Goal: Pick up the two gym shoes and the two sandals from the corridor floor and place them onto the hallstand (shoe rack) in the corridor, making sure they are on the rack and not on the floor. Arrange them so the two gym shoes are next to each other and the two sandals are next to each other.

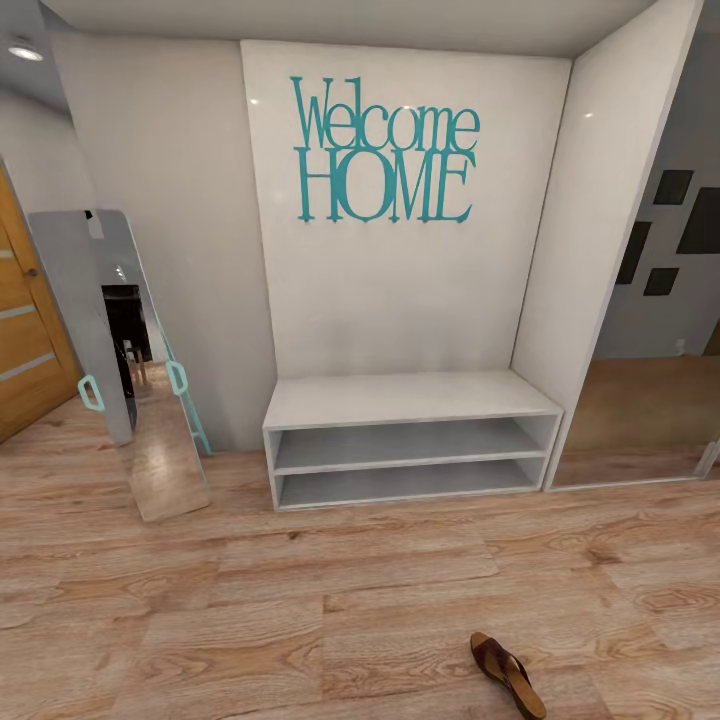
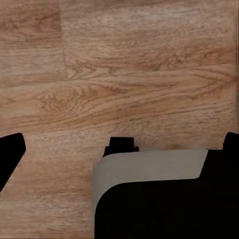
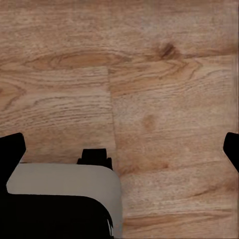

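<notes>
While I face the white rack [image 1: 410,400], one sandal [image 1: 507,672] lies on the floor [image 1: 250,620]; both grippers' fingers look spread wide.

From my head view I see one sandal [image 1: 508,672], flat dark-brown leather with a wide strap and a tan footbed, lying sole-down on the corridor floor [image 1: 300,620]. It sits at an angle, one end toward the white rack by the wall, well apart from it. The floor is light brown wood-grain plank, seen close in both wrist views.
</notes>
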`<state>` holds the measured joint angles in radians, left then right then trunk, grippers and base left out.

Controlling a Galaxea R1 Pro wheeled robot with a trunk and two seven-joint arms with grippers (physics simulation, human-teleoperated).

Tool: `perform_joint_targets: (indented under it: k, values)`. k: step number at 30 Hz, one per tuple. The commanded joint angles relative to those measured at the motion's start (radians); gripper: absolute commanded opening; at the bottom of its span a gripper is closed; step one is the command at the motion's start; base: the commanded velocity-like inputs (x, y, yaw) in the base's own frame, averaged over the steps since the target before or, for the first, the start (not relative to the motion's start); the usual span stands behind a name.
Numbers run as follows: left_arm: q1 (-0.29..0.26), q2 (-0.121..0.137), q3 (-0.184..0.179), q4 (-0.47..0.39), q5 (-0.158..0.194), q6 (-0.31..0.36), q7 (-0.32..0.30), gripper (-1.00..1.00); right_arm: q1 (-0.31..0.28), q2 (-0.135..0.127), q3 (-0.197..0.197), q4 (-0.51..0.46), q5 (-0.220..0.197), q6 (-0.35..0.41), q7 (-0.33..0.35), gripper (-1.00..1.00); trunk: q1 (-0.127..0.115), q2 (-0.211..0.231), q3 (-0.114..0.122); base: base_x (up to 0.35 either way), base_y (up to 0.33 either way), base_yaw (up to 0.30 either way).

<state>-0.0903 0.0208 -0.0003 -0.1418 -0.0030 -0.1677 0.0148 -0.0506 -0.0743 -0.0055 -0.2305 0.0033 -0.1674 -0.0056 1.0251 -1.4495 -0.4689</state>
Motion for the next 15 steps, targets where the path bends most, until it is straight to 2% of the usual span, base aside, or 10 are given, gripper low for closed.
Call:
perform_joint_targets:
  k: [1, 8, 15]
  values:
    - [-0.006, 0.0, 0.0, -0.005, 0.001, -0.009, 0.002, 1.0, -0.001, -0.002, -0.001, -0.005, 0.0, -0.009, -0.001, 1.0, 0.0, -0.001, -0.001, 0.0, 0.0, 0.0]
    - [-0.047, -0.002, 0.001, -0.045, 0.004, -0.049, 0.002, 1.0, -0.004, -0.01, -0.001, -0.045, -0.003, -0.048, -0.001, 1.0, 0.0, -0.001, -0.001, 0.0, 0.0, 0.0]
    - [-0.087, -0.002, 0.002, -0.084, 0.004, -0.083, 0.002, 1.0, -0.005, -0.004, 0.0, -0.084, -0.004, -0.088, -0.001, 1.0, 0.0, -0.001, -0.001, 0.0, 0.0, 0.0]
